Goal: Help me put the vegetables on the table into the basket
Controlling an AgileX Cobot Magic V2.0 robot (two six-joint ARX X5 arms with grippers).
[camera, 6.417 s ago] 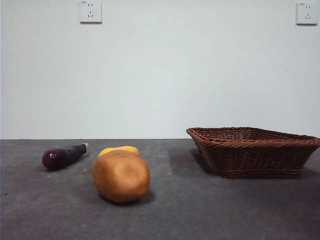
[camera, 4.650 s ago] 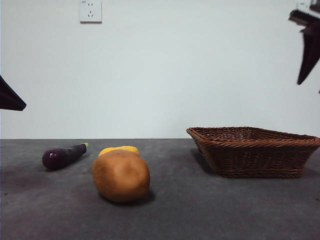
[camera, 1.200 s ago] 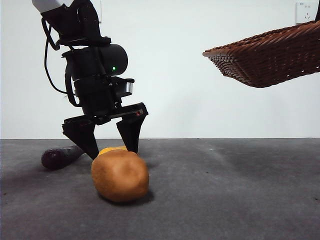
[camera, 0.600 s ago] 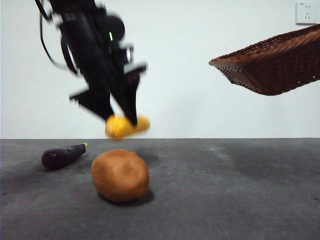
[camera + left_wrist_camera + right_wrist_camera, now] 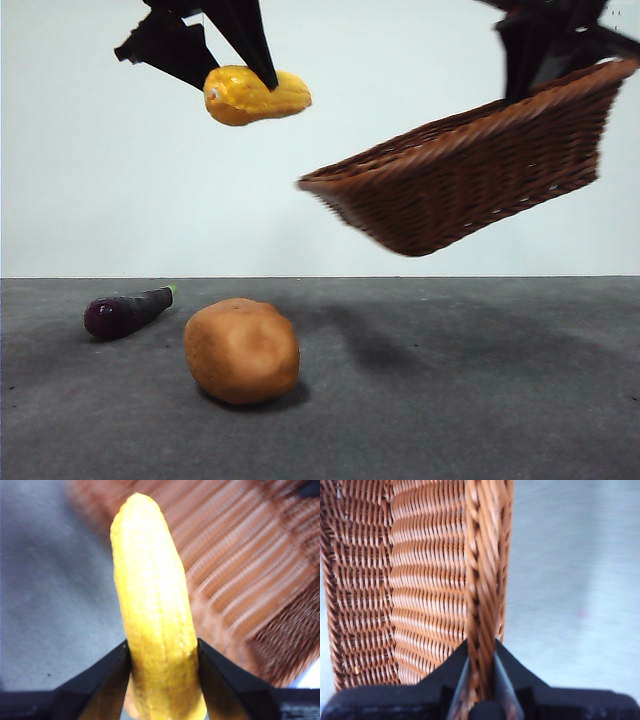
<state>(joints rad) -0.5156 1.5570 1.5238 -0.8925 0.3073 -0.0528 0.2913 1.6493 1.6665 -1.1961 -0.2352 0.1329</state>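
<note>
My left gripper (image 5: pixel 240 75) is high at the upper left of the front view, shut on the small yellow-orange vegetable (image 5: pixel 256 95) (image 5: pixel 152 625). Its own wrist view (image 5: pixel 162 662) shows both jaws pressed on the vegetable's sides, with the basket (image 5: pixel 240 580) beyond it. My right gripper (image 5: pixel 525 85) (image 5: pixel 481 680) is shut on the braided rim of the brown wicker basket (image 5: pixel 470 180) (image 5: pixel 420 590), which hangs tilted in the air at the right. On the dark grey table (image 5: pixel 450 400) lie the purple eggplant (image 5: pixel 125 312) and the tan potato (image 5: pixel 242 350).
A plain white wall stands behind the table. The basket's low corner hangs just right of the held vegetable and above the table's middle.
The left gripper rose further with the yellow vegetable. The basket swung left and lower, tilting more, and the right arm came into view. Eggplant and potato stayed put.
</note>
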